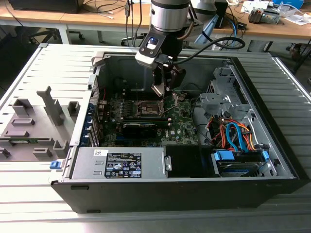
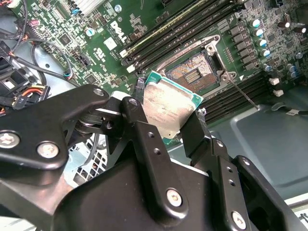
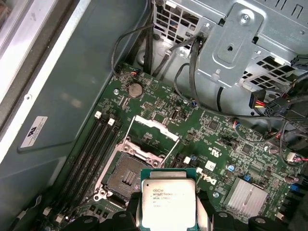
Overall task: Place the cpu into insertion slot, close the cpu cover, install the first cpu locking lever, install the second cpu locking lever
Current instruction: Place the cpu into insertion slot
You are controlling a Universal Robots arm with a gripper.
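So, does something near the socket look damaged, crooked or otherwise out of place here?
Nothing looks damaged. The insertion slot lies open and empty with the cpu cover raised. The tool holds the cpu clear of it; only its metal top looks smeared and blotchy in the second wrist view.

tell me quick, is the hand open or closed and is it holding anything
The hand: closed on the cpu, gripping it by two opposite edges, not yet in the insertion slot.

arm (image 1: 170,14): upright, wrist down | hand (image 1: 161,90): clamped on cpu (image 2: 168,108)
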